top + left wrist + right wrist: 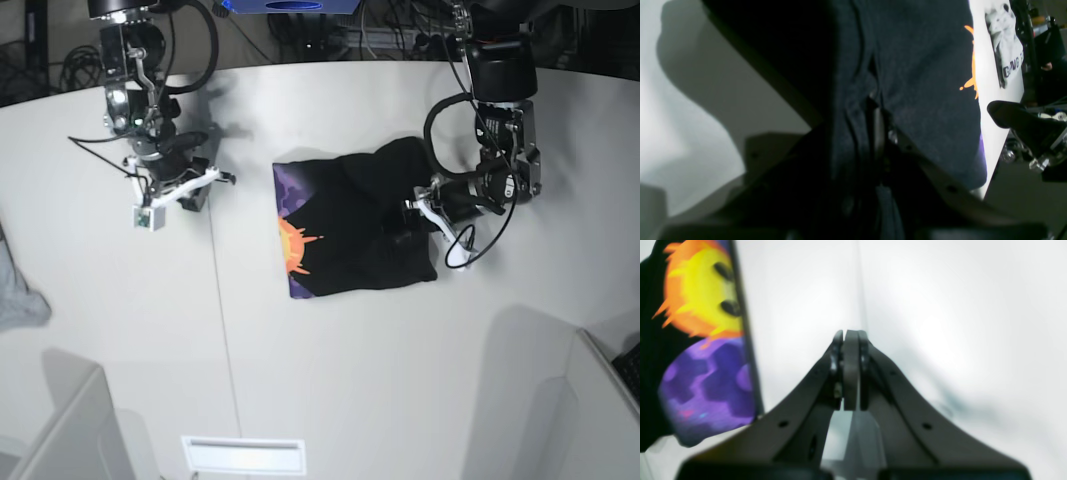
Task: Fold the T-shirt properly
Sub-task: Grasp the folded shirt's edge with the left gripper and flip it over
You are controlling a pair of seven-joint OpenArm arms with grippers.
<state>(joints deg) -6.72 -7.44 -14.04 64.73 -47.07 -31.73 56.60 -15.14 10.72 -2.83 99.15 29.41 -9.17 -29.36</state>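
Observation:
The black T-shirt lies folded in the middle of the white table, its purple and orange print along the left edge. My left gripper is at the shirt's right edge. In the left wrist view dark cloth bunches around the left gripper, whose jaws are closed on a fold of it. My right gripper hovers over bare table well to the left of the shirt. Its fingers are pressed together with nothing between them, and the print shows off to its left.
A small grey cloth lies at the table's left edge and also shows far off in the left wrist view, grey cloth. Grey panels stand at the front corners. Cables hang around both arms.

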